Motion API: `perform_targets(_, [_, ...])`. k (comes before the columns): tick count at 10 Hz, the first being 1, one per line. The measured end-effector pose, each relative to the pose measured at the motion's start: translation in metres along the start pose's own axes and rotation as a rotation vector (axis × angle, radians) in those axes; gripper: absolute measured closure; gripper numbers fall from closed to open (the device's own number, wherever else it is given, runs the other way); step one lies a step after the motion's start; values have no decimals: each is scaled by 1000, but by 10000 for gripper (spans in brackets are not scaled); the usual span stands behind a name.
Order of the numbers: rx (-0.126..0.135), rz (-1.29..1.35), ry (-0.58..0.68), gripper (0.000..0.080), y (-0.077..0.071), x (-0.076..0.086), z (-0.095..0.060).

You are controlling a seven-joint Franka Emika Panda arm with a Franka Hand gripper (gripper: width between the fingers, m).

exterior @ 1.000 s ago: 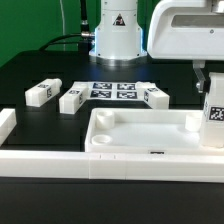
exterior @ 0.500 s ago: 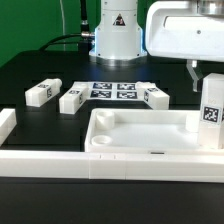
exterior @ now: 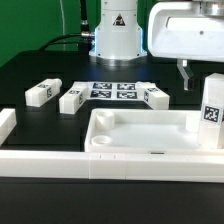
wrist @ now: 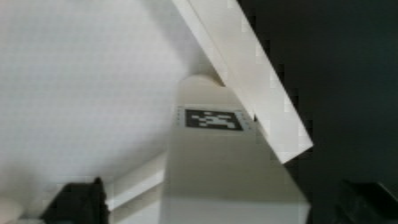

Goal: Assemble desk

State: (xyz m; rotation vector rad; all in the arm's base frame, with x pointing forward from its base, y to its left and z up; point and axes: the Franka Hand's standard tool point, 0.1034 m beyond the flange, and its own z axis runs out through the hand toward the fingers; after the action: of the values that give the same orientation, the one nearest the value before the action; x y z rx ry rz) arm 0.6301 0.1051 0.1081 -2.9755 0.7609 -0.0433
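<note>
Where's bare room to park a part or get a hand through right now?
Free: black table between the loose legs and the border wall, exterior view's left; also the bare floor of the tabletop. Crowded: the legs flanking the marker board, and the corner where the upright leg stands below the open fingers.

one white tabletop (exterior: 150,137), four short square legs (exterior: 42,92) (exterior: 72,98) (exterior: 155,96) (exterior: 213,112), one marker board (exterior: 113,91), one low border wall (exterior: 45,166)

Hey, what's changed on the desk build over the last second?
The jaws opened, letting go of the upright leg at the corner of the tabletop on the exterior view's right. The upright leg, the tabletop, the three loose legs and the marker board stayed put.
</note>
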Motion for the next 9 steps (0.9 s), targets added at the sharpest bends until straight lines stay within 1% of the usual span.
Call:
perform_targets(1, [0,-147,0,151,1,1,0])
perform_targets(2, [0,-188,1,151,0,0,0])
perform_targets(4, [1,-393,3,150,-3,-1,0])
perform_targets(6, [-5,-583,8,150,-6,-3,0])
perform_targets(9, [-9,-841,8,150,-5,-2,0])
